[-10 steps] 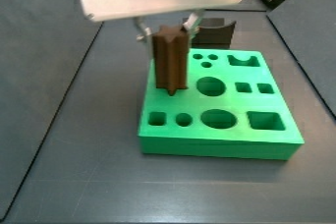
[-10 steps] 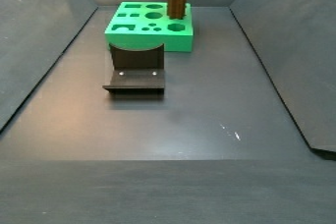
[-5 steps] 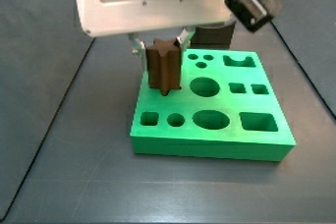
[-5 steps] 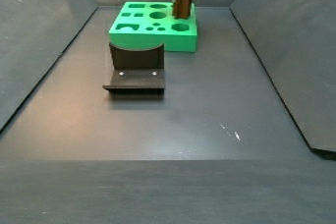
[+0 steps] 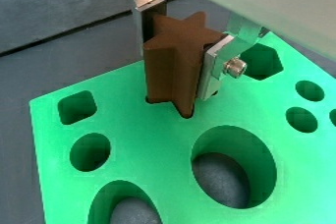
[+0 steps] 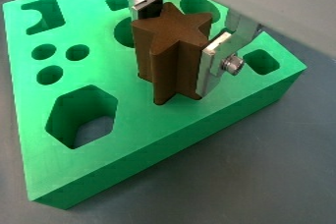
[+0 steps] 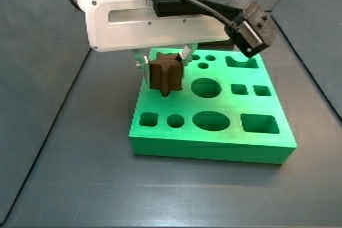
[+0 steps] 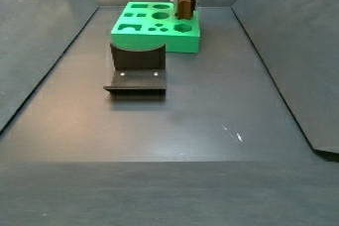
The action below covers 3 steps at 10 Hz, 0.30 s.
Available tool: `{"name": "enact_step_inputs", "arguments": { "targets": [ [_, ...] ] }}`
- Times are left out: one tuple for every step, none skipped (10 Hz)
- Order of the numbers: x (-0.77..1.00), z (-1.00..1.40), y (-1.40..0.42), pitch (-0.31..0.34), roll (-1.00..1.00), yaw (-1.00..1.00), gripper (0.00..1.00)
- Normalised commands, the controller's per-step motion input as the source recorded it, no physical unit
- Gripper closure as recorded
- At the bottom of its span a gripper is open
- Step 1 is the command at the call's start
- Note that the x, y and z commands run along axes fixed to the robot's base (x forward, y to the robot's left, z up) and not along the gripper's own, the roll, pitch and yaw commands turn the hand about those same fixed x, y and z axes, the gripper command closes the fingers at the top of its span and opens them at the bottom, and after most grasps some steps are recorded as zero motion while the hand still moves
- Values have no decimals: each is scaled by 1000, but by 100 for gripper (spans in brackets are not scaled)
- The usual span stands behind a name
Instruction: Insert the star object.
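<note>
The star object [image 5: 171, 71] is a dark brown peg with ridged star sides. It stands upright with its lower end inside a hole near one edge of the green board [image 5: 46, 184]. My gripper [image 5: 184, 46] is shut on it, with one silver finger on each side. Both wrist views show this grip [image 6: 180, 36]. In a side view the gripper [image 7: 166, 62] hangs over the board's far left part [image 7: 214, 144], and the peg [image 7: 166, 76] is sunk partly into it. Another side view shows the gripper [image 8: 188, 0] and the peg [image 8: 188, 10] at the board's far right corner [image 8: 166, 42].
The board has several other open holes: round ones [image 7: 207, 88], square ones [image 7: 265, 124] and a hexagon [image 6: 82, 128]. The dark fixture [image 8: 137, 74] stands on the dark floor in front of the board. Sloping dark walls [image 8: 40, 61] bound the floor.
The gripper has come down with the star object. The peg's lower end has sunk further into the board's hole, so less of it shows above the board.
</note>
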Motion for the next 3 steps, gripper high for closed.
{"name": "enact_step_inputs", "arguments": {
  "targets": [
    [-6, -223, 0, -73, -50, 0, 100],
    [20, 0, 0, 30, 0, 0, 100],
    [0, 0, 0, 0, 0, 0, 100]
  ]
}}
